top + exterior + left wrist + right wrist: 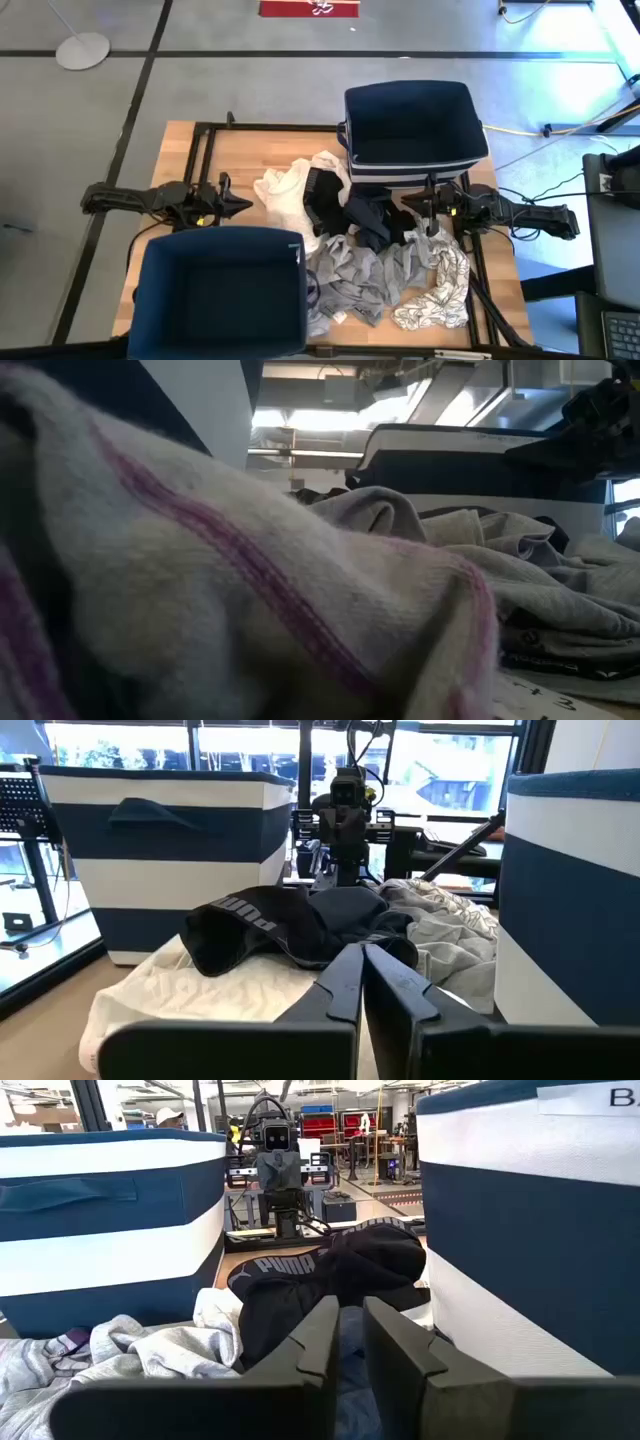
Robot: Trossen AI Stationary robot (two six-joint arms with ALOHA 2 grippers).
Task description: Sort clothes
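The clothes lie in a heap in the middle of the table. A white/cream garment (283, 196) is at the left, with a black one with white lettering (325, 198) beside it and a dark navy one (372, 222) further right. Grey ones (365, 278) lie toward the near edge, and a white one with a dark squiggly print (440, 292) is at the near right. My left gripper (245, 205) is shut and empty, just left of the white garment, pointing at the heap (300, 925). My right gripper (408, 205) is slightly open and empty at the heap's right side, facing the black garment (330, 1275).
A navy bin with white stripes (415, 130) stands at the far right behind the heap. A second one (225, 290) stands at the near left. In the low view a cream cloth with pink stripes (200, 580) lies close to the camera and hides most of the table.
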